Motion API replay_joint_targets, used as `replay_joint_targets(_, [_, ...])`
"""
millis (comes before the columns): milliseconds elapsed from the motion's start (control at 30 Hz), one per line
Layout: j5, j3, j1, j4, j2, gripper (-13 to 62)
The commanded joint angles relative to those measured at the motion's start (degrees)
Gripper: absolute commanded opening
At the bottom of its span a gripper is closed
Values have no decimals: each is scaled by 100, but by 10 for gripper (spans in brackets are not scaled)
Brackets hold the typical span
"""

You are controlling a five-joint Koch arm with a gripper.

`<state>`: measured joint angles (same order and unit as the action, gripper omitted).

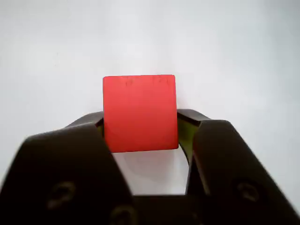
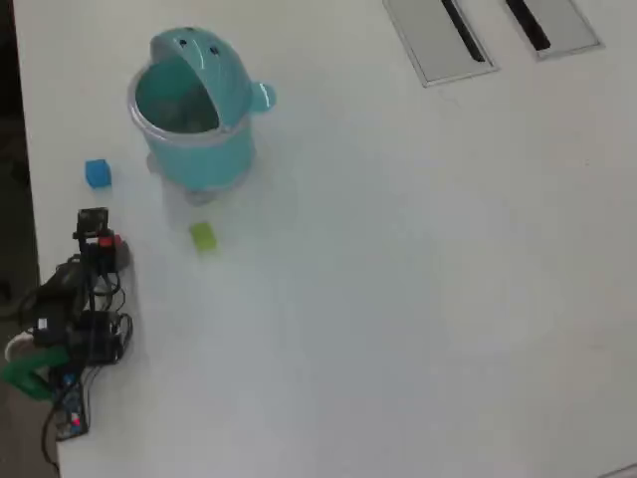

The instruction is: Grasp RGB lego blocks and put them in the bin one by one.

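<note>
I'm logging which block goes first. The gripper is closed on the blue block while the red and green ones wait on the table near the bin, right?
Not quite: the gripper holds the red block, as the wrist view shows. The blue block and the green block lie on the table near the bin.

table [image 2: 398, 299]: white | on it: bin [image 2: 199, 159] (teal), blue block [image 2: 97, 173], green block [image 2: 203, 236]

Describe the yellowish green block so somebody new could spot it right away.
In the overhead view, find the teal bin near the top left. Just below it on the white table lies the yellowish green block. The blue block sits left of the bin.
</note>
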<state>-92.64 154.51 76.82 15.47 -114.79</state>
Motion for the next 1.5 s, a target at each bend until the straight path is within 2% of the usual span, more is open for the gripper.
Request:
replay_joint_targets(0, [53, -422, 9, -229, -79, 174])
replay_joint_targets(67, [185, -492, 44, -141, -220, 140])
replay_joint_targets(467, [562, -1266, 176, 580, -1257, 140])
replay_joint_targets(700, [571, -2364, 70, 1028, -1512, 140])
replay_joint_targets(800, [580, -3920, -26, 1547, -1195, 140])
replay_joint_targets(1067, [580, -5968, -229, 2162, -360, 140])
replay_joint_targets(1133, [571, -7462, -510, 2171, 624, 140])
replay_joint_targets(1333, [571, -9132, -782, 2558, 1582, 140])
replay_joint_targets(1367, [571, -9879, -905, 2637, 2162, 140])
replay_joint_targets(1467, [571, -10213, -958, 2628, 2540, 140])
